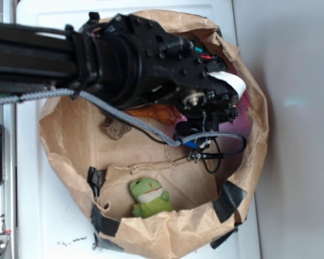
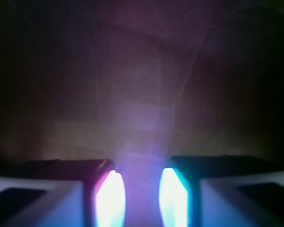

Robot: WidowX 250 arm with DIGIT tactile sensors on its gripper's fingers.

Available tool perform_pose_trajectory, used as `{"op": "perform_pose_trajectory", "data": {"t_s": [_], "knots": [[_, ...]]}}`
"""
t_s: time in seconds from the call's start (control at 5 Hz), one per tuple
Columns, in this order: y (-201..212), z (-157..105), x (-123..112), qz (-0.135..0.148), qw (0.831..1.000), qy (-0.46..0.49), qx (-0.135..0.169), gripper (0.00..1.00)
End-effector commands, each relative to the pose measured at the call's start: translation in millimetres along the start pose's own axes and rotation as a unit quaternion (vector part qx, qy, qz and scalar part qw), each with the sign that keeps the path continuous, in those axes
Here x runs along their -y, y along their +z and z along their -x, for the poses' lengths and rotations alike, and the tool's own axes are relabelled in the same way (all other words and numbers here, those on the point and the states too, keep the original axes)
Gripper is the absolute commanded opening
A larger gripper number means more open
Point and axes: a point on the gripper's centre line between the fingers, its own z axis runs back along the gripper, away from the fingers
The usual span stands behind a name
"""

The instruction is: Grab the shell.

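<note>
the black robot gripper (image 2: 142, 198) stands with its two glowing fingers (image 2: 111, 196) a narrow gap apart, and nothing is between them; in the wrist view only dim brown paper is ahead. so the hand is narrow and empty. in the exterior view the gripper (image 1: 202, 127) is low inside the crumpled brown paper bag (image 1: 167, 237), close to its far wall.

the orange-brown glossy shell (image 1: 159, 113) lies just beside the gripper, half hidden under the black arm (image 1: 124, 54). only a part shows, so i cannot tell where its tail points; the long axis seems to run along the bag floor, towards the small rough brown rock (image 1: 116, 128).

i judge the step is the approach, with the grasp not yet done. the next move calls for going back over the shell and closing across its long axis.
</note>
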Motion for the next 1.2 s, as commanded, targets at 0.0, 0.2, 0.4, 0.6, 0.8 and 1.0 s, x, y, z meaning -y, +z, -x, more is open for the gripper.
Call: {"op": "perform_pose_trajectory", "data": {"t_s": [0.0, 0.2, 0.4, 0.6, 0.8, 1.0], "knots": [[43.1, 9.6, -16.5, 0.042, 0.999, -0.001, 0.008, 1.0], [53.1, 24.0, -22.1, 0.055, 0.998, -0.018, -0.01, 1.0], [59.1, 34.3, -33.9, 0.063, 0.997, -0.029, -0.025, 1.0], [52.6, 37.1, -42.9, 0.052, 0.997, -0.022, -0.042, 1.0], [43.2, 27.7, -38.3, 0.037, 0.996, 0.05, -0.065, 1.0], [45.1, 27.9, -22.2, 0.046, 0.989, 0.124, -0.068, 1.0]]}}
